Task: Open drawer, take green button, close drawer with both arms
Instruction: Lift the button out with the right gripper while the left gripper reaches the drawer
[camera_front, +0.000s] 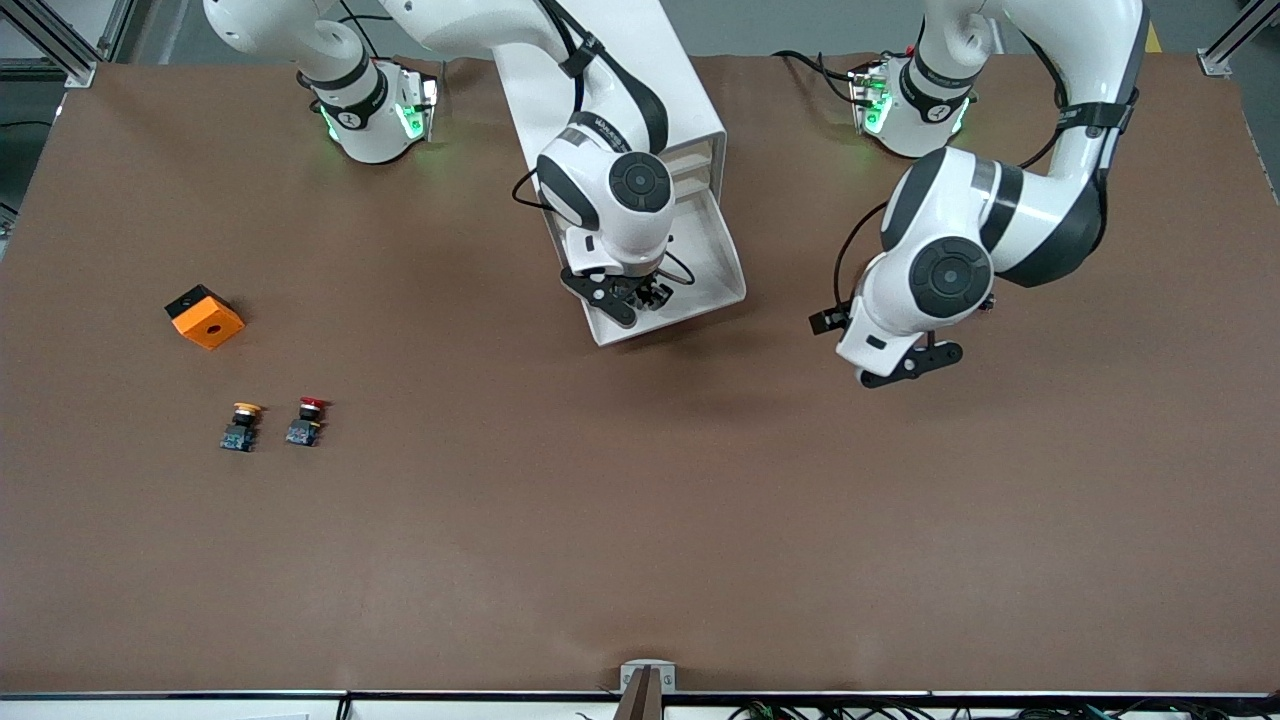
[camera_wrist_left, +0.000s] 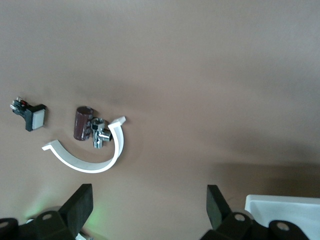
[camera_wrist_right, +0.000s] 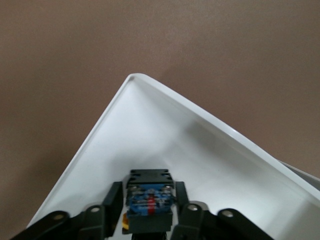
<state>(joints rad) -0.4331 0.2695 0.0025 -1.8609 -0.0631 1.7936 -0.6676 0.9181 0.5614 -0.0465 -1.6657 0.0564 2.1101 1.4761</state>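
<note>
button (camera_wrist_right: 149, 200) in drawer (camera_wrist_right: 165, 145)

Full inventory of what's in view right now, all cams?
cabinet: 1, white, between the arm bases
drawer: 1, white, pulled open
push button: 1, black-and-blue body, in the drawer
orange box: 1, orange and black, right arm's end of the table
orange-capped button: 1, nearer the camera than the box
red-capped button: 1, beside the orange-capped one
curved strip: 1, white, table below left gripper
cylinder: 1, dark red, inside the strip's curve
metal fitting: 1, silver, beside the cylinder
switch: 1, black, white face, near the strip
right gripper: black, in the drawer, closing on the push button
left gripper: black, open, moving over the table
</note>
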